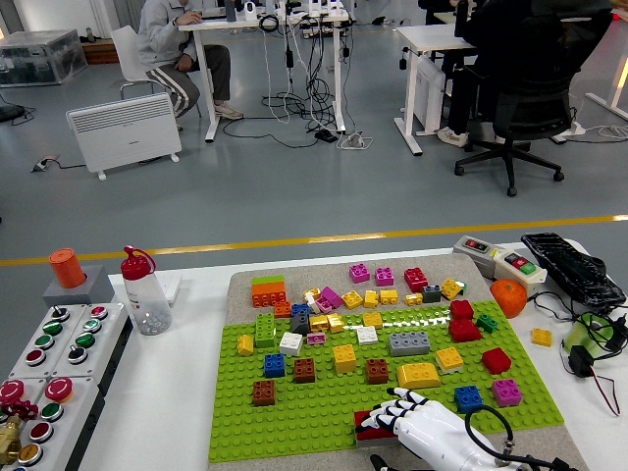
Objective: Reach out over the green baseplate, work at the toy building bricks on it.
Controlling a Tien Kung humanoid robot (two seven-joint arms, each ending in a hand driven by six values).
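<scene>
Resting my right hand on green baseplate, fingers spread open over dark red brick.

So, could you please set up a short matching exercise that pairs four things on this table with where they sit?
Things:
1. squeeze bottle
2. orange ball
3. robot's right hand
4. button panel

Places:
A. near edge of the green baseplate, over a dark red brick
B. right of the baseplate, by the switch box
C. left of the baseplate, towards the far edge of the table
D. near left corner of the table

Pairs: 1-C, 2-B, 3-A, 4-D
</scene>
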